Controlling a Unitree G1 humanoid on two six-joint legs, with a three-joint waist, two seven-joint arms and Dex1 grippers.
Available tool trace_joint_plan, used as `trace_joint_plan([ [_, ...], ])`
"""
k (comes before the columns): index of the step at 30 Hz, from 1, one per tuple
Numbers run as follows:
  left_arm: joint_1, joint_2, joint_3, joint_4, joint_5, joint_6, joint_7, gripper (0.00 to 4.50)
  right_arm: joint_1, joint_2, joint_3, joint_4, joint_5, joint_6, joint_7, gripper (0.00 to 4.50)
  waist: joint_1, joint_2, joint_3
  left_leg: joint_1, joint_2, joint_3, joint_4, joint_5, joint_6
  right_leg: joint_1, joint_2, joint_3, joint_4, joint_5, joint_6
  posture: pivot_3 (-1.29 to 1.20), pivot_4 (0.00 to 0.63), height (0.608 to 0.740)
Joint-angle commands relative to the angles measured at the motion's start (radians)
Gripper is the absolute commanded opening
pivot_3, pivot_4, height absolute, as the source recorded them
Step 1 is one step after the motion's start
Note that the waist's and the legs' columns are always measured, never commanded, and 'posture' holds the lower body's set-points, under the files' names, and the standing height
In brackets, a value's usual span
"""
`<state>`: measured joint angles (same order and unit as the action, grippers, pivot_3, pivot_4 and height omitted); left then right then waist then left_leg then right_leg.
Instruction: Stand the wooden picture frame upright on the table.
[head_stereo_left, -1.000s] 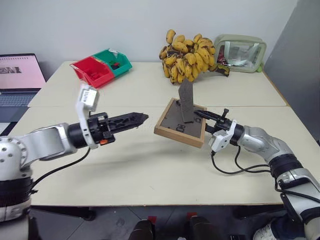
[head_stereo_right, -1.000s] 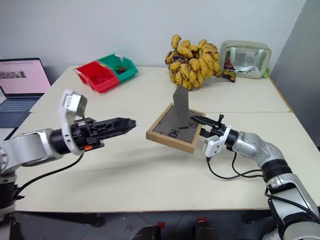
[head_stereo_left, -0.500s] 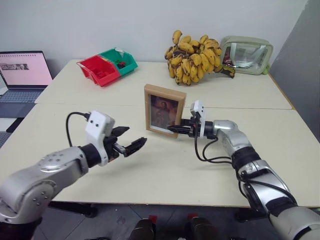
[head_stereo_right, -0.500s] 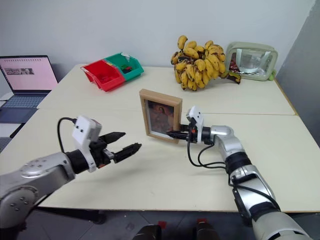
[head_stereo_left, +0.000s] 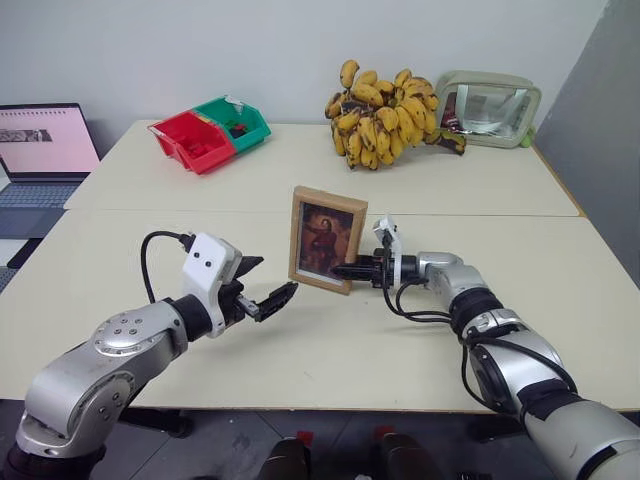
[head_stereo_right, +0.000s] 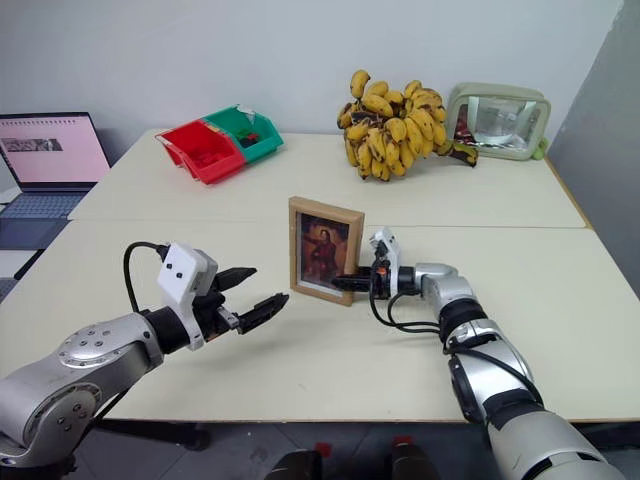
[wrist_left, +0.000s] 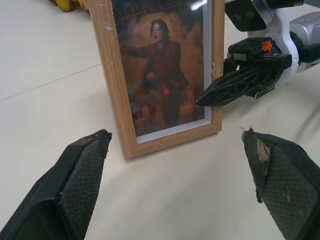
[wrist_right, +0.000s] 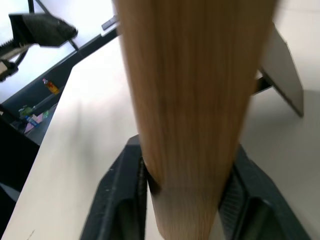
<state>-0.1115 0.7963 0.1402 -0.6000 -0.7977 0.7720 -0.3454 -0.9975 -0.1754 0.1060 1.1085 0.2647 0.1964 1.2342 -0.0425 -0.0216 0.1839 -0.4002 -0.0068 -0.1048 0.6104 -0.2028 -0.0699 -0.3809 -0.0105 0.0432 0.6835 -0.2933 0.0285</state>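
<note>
Near the middle of the tabletop (head_stereo_left: 300, 350), the wooden picture frame (head_stereo_left: 327, 238) has gone from flat to standing, right pincer (head_stereo_left: 342, 270) still grasping its edge, left pincer (head_stereo_left: 265, 288) open.

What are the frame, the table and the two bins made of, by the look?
Frame: light wood, matte; grain lines run along its edge in the right wrist view.
Table: cream top, smooth and faintly glossy, probably laminate; seam between two sections.
Bins, red and green: likely moulded plastic, uniform bright colour.
</note>
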Motion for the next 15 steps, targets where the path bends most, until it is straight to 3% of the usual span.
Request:
trace_joint_plan([
  [1,-0.019,-0.008,0.008,0.005,0.03,-0.013,-0.032,4.5,0.007,-0.011,-0.028,-0.018,-0.019,-0.009,0.003,2.83,-0.001,0.0,0.0,0.0,0.0,0.0,0.0,0.0,0.0,0.0,0.0,0.0,0.0,0.0,0.0,0.0,0.15,0.74],
  [8,-0.036,-0.012,0.027,0.046,0.053,0.001,-0.078,4.5,0.138,-0.137,-0.006,-0.231,-0.041,0.044,0.066,4.46,0.002,0.0,0.0,0.0,0.0,-0.001,0.0,0.0,0.0,0.0,-0.001,0.0,-0.001,0.0,0.0,0.0,0.15,0.74],
  [13,-0.054,0.028,0.103,0.111,0.02,0.041,-0.139,4.5,0.33,-0.325,0.071,-0.597,-0.182,-0.006,0.001,4.49,0.009,0.0,0.0,0.0,0.0,-0.001,0.0,0.0,0.0,0.001,-0.001,-0.001,-0.001,0.0,0.0,0.0,0.15,0.74],
  [15,-0.081,0.078,0.135,0.186,0.011,0.06,-0.204,4.5,0.364,-0.392,0.008,-0.86,-0.136,0.189,-0.065,4.49,0.009,0.0,0.0,0.0,0.0,-0.001,0.0,0.0,0.0,0.001,-0.001,-0.001,-0.001,0.0,0.0,0.0,0.15,0.74],
])
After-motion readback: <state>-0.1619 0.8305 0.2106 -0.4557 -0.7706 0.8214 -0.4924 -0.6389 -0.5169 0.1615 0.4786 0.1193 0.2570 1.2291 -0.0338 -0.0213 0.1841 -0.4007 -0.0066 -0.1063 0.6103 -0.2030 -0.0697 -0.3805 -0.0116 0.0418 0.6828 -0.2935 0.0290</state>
